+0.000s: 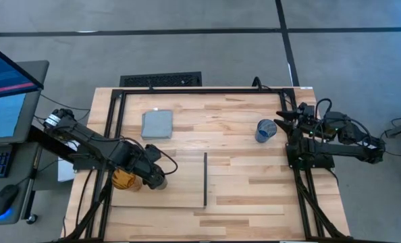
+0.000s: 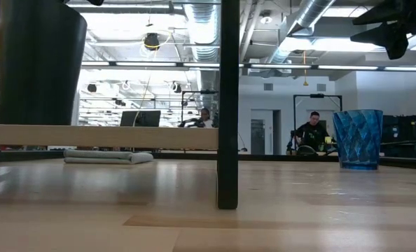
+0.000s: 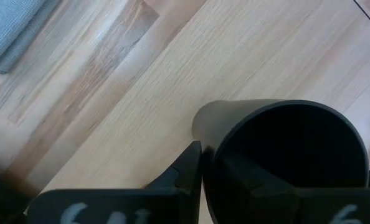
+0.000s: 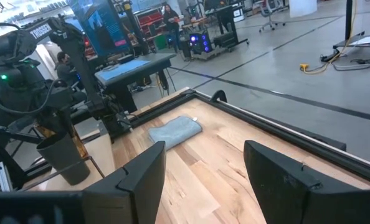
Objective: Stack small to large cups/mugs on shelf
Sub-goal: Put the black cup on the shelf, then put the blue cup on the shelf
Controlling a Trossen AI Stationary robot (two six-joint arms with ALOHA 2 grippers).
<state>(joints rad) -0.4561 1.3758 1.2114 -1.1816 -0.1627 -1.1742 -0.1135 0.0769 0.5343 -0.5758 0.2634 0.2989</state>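
The left arm reaches low across the pale shelf (image 1: 180,192), its left gripper (image 1: 154,177) straddling the rim of the black cup (image 3: 284,162), one finger inside and one outside; whether it pinches the wall I cannot tell. The amber cup (image 1: 125,179) stands just beside it. The right arm sits folded at the table's right edge, its right gripper (image 4: 203,174) spread wide and empty. The blue cup (image 1: 265,130) stands near it, off the shelf. "TROSSEN" reads on the left arm.
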